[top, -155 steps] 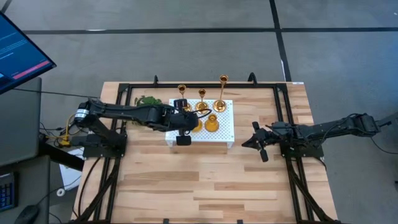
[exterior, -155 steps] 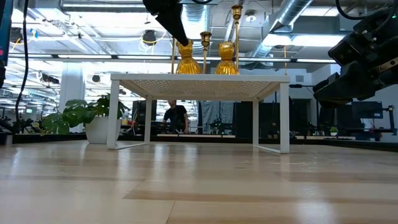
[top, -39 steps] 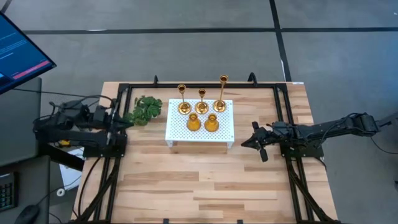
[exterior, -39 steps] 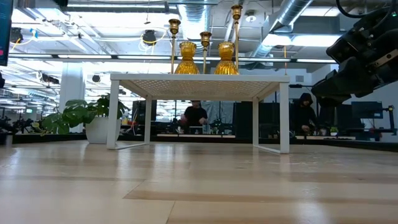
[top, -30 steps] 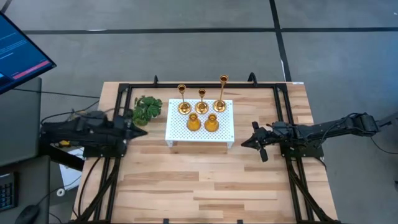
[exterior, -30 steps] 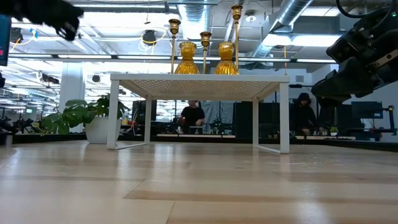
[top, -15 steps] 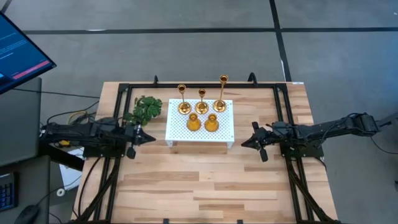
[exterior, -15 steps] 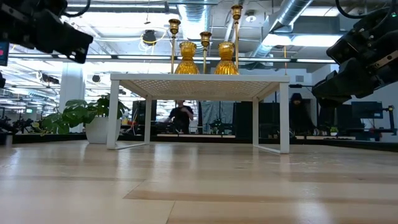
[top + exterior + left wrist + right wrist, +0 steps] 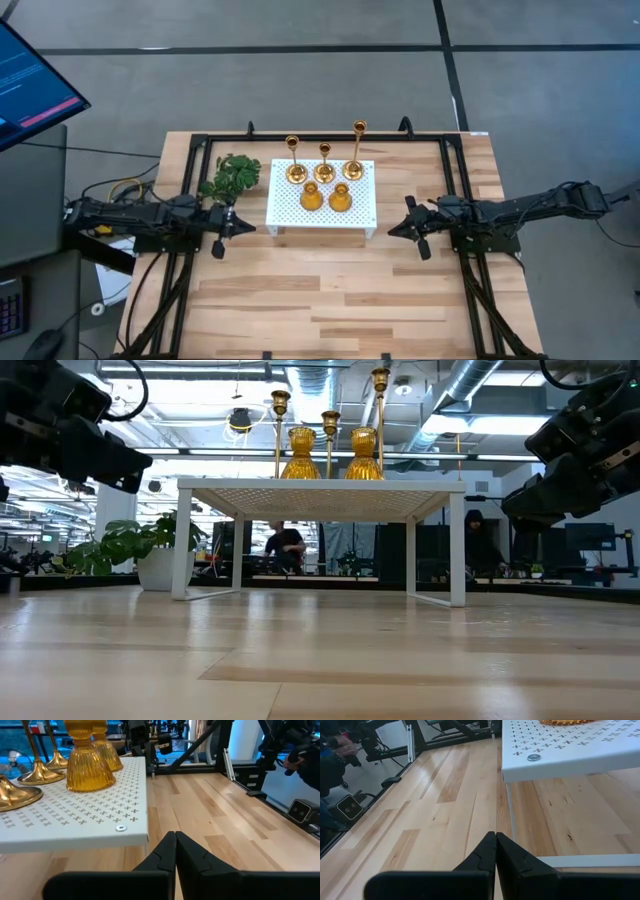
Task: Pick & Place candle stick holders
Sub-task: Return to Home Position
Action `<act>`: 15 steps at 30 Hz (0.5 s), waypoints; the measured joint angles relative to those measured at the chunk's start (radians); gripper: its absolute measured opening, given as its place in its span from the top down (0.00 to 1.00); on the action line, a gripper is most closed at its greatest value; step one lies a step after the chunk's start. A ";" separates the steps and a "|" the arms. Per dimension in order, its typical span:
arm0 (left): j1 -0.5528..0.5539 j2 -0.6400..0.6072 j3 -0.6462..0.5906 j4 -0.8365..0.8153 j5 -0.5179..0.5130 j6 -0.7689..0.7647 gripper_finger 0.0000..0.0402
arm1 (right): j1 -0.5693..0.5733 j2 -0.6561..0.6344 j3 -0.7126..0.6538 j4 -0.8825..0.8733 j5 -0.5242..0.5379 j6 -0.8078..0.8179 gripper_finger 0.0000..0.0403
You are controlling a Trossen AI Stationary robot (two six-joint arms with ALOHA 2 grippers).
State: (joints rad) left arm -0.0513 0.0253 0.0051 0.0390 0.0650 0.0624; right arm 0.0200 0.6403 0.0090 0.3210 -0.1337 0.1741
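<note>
Several gold candle stick holders stand by their bases on a white perforated stand (image 9: 322, 213): three slim-stemmed ones (image 9: 324, 160) along its far side, two squat bulbous ones (image 9: 326, 196) in front of them. The left wrist view shows a squat one (image 9: 89, 762) on the stand's top. My left gripper (image 9: 247, 228) is shut and points level at the stand's left side, a short way off. My right gripper (image 9: 393, 231) is shut and rests just right of the stand. Neither holds anything.
A green leafy potted plant stands on the table left of the stand, just beyond my left arm. Black frame rails (image 9: 190, 170) run along the table's left, right and far sides. Bare wood (image 9: 320, 300) fills the near half.
My left gripper has come down and moved toward the table's left, away from the stand, staying shut and level. The right arm, the stand and the candle stick holders have kept still.
</note>
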 joint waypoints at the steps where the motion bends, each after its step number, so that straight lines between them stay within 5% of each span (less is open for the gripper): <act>1: 0.000 0.001 0.000 0.003 0.000 0.000 0.99 | 0.000 0.000 0.000 0.000 0.000 0.000 1.00; 15: 0.000 0.004 0.000 0.007 -0.011 0.000 0.98 | -0.044 0.000 0.086 0.083 -0.001 -0.075 1.00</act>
State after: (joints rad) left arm -0.0513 0.0292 0.0053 0.0456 0.0536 0.0622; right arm -0.0235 0.6400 0.0947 0.4040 -0.1347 0.0992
